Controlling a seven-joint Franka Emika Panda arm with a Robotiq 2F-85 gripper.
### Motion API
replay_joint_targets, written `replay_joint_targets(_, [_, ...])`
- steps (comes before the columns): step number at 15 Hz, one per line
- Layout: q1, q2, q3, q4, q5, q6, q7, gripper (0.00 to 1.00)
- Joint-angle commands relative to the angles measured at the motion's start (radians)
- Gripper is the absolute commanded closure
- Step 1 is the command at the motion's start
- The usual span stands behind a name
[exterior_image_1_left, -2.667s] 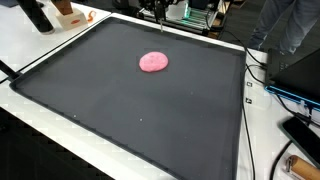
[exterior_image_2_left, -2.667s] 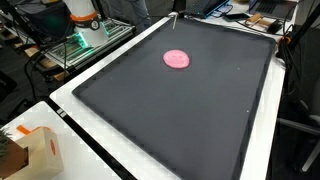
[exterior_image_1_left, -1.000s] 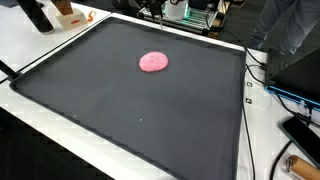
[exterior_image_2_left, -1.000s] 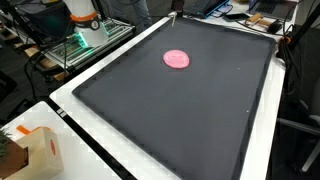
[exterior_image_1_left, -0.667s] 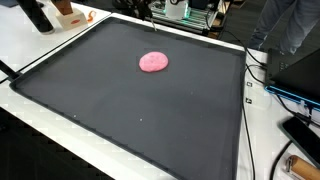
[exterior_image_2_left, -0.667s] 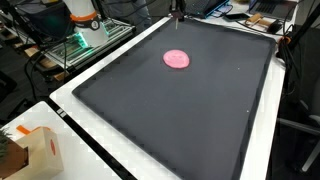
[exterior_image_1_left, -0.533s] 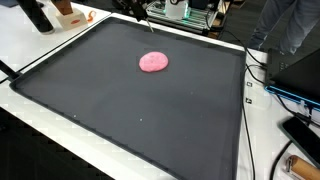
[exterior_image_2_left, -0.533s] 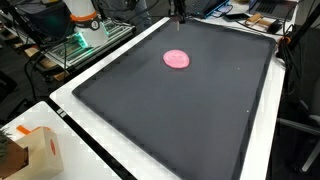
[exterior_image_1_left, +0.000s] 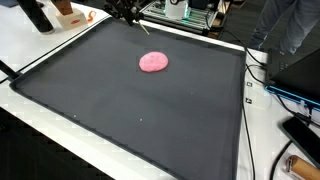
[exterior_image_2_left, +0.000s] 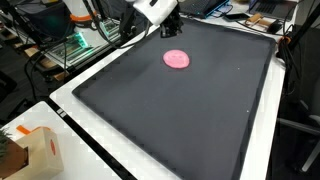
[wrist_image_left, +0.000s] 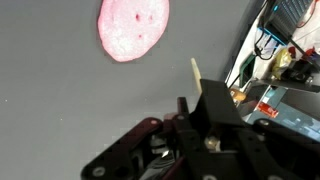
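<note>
Item 1: tan cardboard box (exterior_image_2_left: 35, 150), nearest, at corner of white bench (exterior_image_2_left: 70, 118); contents not visible.
Item 2: large black rubbery mat (exterior_image_2_left: 180, 125) w/ raised edge, covers most of bench.
Item 3: flat round pink putty-like disc (exterior_image_2_left: 176, 59), lying on mat toward its far side, alone; also at top of wrist view (wrist_image_left: 133, 27).
Item 4: claw (exterior_image_2_left: 168, 30), over mat's far edge, just beyond disc, apart from it. Closed on a thin tan stick.
Bkgd: rack (exterior_image_2_left: 85, 38) w/ green-lit equipment behind bench; cables (exterior_image_1_left: 262, 80) beside mat in an exterior view.
</note>
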Motion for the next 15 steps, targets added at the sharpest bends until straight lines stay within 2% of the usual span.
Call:
replay_joint_targets(1, [-0.049,0.077,-0.012,0.036,0.070,-0.106,-0.074,0.94])
replay_joint_targets(7, [-0.105,0.173,-0.030,0.054,0.082,-0.200,-0.108,0.94])
replay_joint_targets(15, [-0.137,0.254,-0.033,0.079,0.072,-0.229,-0.097,0.94])
